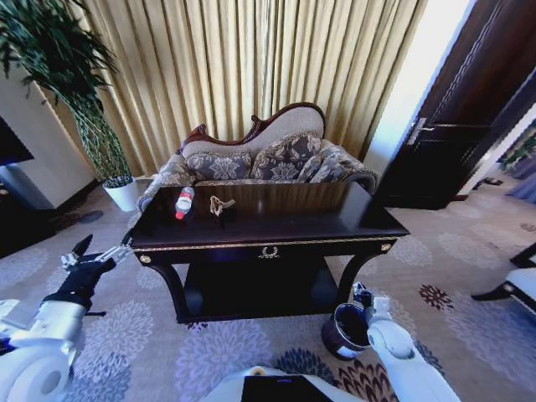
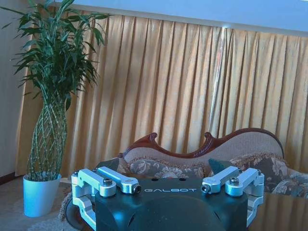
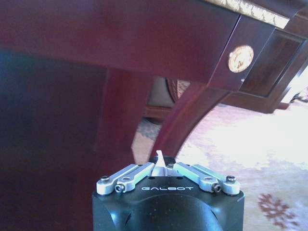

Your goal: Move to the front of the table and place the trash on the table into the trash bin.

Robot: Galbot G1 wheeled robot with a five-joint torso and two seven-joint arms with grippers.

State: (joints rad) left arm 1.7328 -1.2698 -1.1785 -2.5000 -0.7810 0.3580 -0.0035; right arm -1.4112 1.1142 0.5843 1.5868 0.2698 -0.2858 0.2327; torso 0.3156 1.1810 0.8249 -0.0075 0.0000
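Note:
The dark glossy table [image 1: 310,216] stands straight ahead. On its left part lies a clear bottle with a red label [image 1: 183,203], and a tan wrapper scrap [image 1: 220,204] lies just beside it. The round dark trash bin [image 1: 346,330] sits on the carpet by the table's right front leg. My right gripper [image 1: 362,295] hangs low over the bin's rim. In the right wrist view it [image 3: 159,162] is shut, with a thin white tip at its middle, facing the table's leg [image 3: 185,120]. My left gripper [image 1: 94,254] is raised left of the table and stands open [image 2: 168,184].
A patterned sofa [image 1: 268,155] stands right behind the table, in front of gold curtains [image 1: 251,59]. A tall plant in a white pot [image 1: 124,194] is at the far left. A dark door [image 1: 469,109] is on the right, and a chair [image 1: 517,285] sits at the right edge.

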